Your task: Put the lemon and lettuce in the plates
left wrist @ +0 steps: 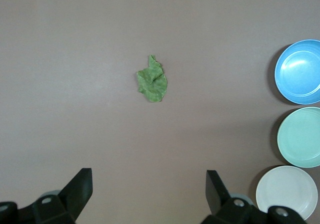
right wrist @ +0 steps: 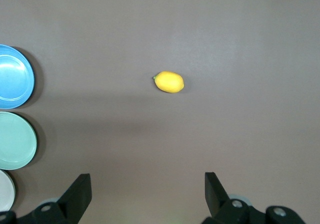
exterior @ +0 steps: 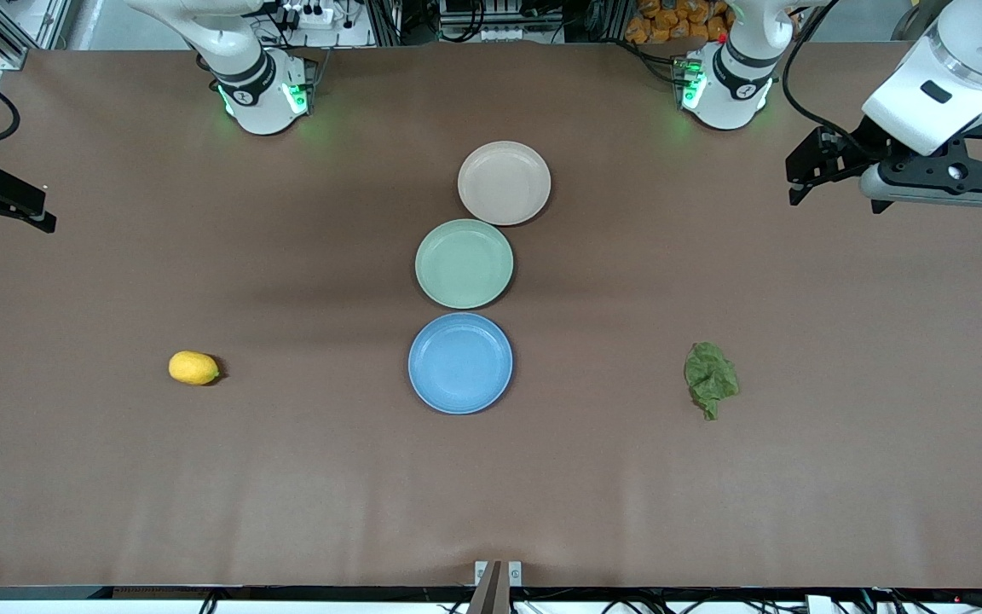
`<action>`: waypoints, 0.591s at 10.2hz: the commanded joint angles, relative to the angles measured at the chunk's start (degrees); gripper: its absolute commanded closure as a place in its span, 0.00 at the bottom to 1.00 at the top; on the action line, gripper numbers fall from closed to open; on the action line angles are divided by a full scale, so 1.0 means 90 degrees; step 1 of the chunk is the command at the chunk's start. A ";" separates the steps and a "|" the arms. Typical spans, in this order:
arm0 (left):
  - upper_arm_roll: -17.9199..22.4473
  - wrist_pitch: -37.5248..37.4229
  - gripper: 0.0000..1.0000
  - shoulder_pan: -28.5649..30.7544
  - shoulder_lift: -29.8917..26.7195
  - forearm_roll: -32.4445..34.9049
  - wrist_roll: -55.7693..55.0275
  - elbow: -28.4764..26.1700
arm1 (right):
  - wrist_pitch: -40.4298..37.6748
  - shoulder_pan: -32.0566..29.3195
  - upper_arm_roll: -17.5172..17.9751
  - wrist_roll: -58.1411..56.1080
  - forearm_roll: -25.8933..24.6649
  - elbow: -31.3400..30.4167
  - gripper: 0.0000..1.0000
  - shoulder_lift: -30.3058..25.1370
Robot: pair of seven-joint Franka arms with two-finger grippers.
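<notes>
On the brown worktop (exterior: 286,477) I count three plates in a row: beige (exterior: 504,182), green (exterior: 464,263), blue (exterior: 460,362). One lemon (exterior: 193,367) toward my right arm's end, one lettuce (exterior: 710,378) toward the left's. Both the left gripper (left wrist: 149,189) and the right gripper (right wrist: 148,191) hang over bare worktop, fingers (left wrist: 80,186) spread, holding nothing.

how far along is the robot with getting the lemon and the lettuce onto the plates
Nothing is done yet. The lemon lies on the table toward the right arm's end, the lettuce toward the left arm's end; the blue plate and beige plate hold nothing. The left gripper and right gripper are open and empty, up over their ends of the table. Both pickups and placements remain.
</notes>
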 commanded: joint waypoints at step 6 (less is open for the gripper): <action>0.0071 -0.0126 0.00 0.0074 0.0343 -0.0065 0.0025 0.0160 | 0.0032 -0.0020 0.0200 -0.0076 0.0062 -0.0333 0.00 -0.0151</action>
